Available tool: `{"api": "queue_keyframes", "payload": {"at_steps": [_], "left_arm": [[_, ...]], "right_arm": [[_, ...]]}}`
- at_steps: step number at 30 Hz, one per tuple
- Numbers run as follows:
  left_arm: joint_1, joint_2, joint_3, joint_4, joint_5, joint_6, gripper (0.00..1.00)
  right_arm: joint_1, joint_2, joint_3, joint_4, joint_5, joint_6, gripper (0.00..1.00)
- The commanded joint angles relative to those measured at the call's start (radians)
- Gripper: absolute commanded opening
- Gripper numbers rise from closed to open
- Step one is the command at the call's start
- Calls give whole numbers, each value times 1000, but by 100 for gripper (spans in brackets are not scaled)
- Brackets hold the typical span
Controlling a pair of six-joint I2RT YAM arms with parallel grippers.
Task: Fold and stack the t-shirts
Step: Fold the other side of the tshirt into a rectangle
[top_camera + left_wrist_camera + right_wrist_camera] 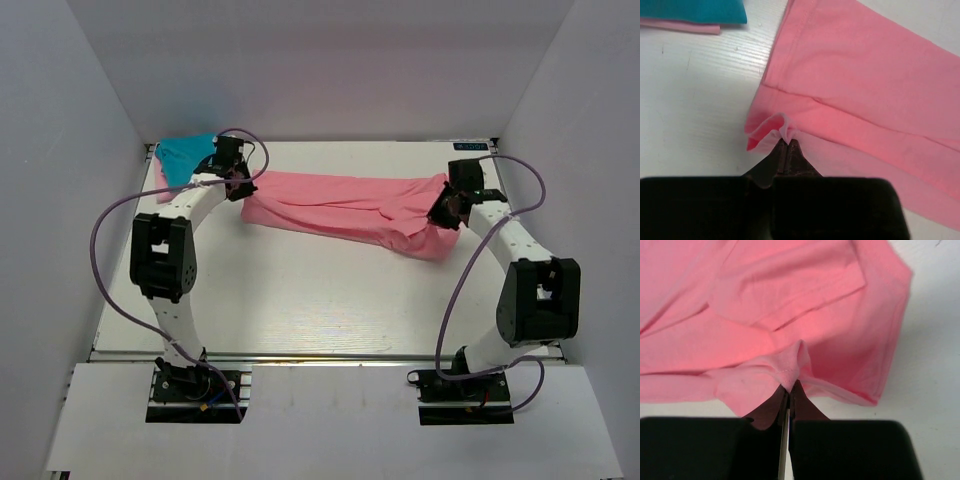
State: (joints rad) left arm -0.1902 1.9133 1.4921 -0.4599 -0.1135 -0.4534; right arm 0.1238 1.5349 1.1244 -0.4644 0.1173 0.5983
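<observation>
Surface: white surface [300, 300] with a faint grain, boxed in by plain white walls; both arms reach to its far half.
Salmon-pink shirt: soft salmon-pink cloth t-shirt [340, 205], lying as a long doubled band across the far half of the surface, spanning from one arm to the other.
Left pincer: left pincer [786, 144], closed tight on a puckered corner at the band's left end.
Right pincer: right pincer [790, 389], clamped on a bunched fold at the band's right end.
Teal shirt: folded teal-blue cloth t-shirt [185, 158], at the far left corner, apart from the salmon one.
Pale shirt: pale pink cloth t-shirt [687, 26], under the teal one, with only its edge showing.
</observation>
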Motion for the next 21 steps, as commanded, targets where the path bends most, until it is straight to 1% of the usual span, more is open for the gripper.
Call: {"api": "queue_keyframes", "payload": {"at_steps": [1,5,6,10,12,13,15,16,18,19,20,21], "left_arm": [[14,41,92,-57,-41,2,0],[24,99,178,-57,-51,-7,0],[34,99,187,-57,-51,-7,0],[34,145,233,-31,-28,5,0],[34,183,281,-31,-19,5,0],[43,197,295,-31,-8,15,0],[43,222,335,-31,18,28,0],[43,243,344,-31,27,28,0],[43,253,355,-2,46,38,0],[43,282,364,7,46,38,0],[43,294,381,7,46,38,0],[43,308,408,7,46,38,0]], "right_arm": [[-36,59,128,-28,45,-23,0],[-67,155,224,-43,12,-45,0],[-84,169,250,-40,-26,-45,0],[-104,232,316,-16,-68,-81,0],[-111,274,360,-20,-80,-83,0],[-98,289,368,-22,-85,-87,0],[-112,310,394,-19,-93,-92,0],[-143,326,408,-19,-97,-100,0],[-147,367,429,-11,-140,-136,0],[-154,379,451,-10,-162,-147,0],[-153,404,472,-3,-171,-196,0],[-156,436,498,0,-176,-210,0]]}}
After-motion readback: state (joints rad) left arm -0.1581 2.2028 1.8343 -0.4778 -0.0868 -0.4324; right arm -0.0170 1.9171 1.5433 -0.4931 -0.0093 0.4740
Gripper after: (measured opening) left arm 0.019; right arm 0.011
